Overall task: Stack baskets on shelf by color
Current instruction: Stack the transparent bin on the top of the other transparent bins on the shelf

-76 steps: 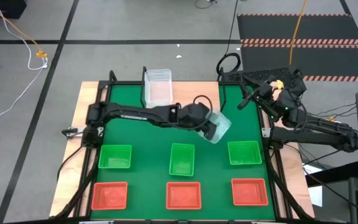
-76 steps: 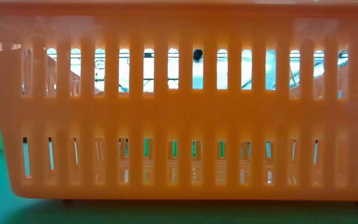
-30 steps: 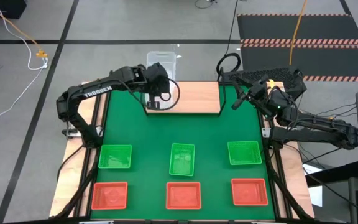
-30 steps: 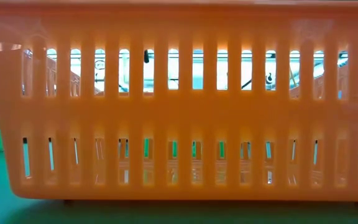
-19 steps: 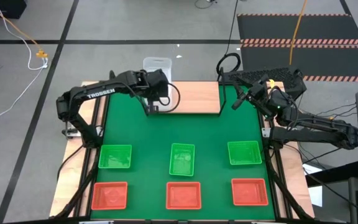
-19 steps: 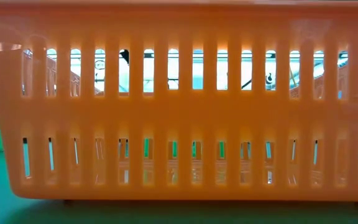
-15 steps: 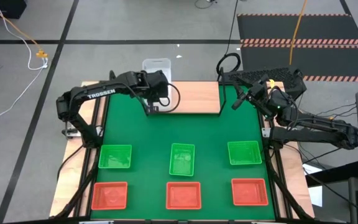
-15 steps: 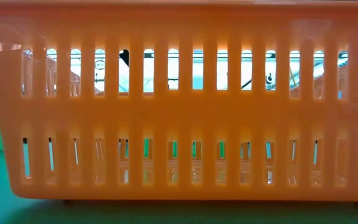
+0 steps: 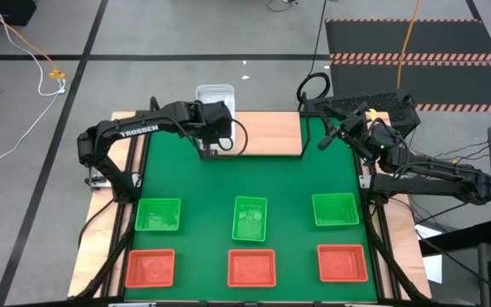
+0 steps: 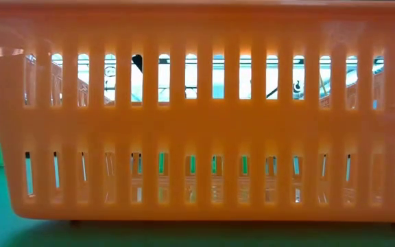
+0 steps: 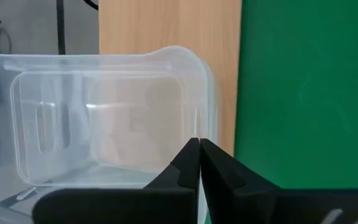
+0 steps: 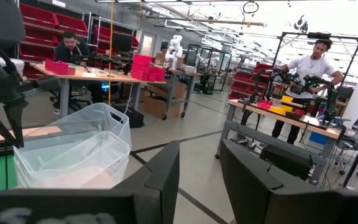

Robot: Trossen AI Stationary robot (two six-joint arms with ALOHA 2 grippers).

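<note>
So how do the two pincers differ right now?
The left pincer is shut, fingertips together, at the clear basket stack on the shelf's far left end. The right pincer is open and holds nothing, waiting off the table's right far corner. Both hang at the far side of the mat.

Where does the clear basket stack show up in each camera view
High view: clear basket stack at the shelf's far left end, by the left pincer.
Low view: not visible; an orange basket fills the picture.
Left wrist view: stack just beyond the shut fingers.
Right wrist view: stack at lower left.
Shared landmark: the wooden shelf.
</note>
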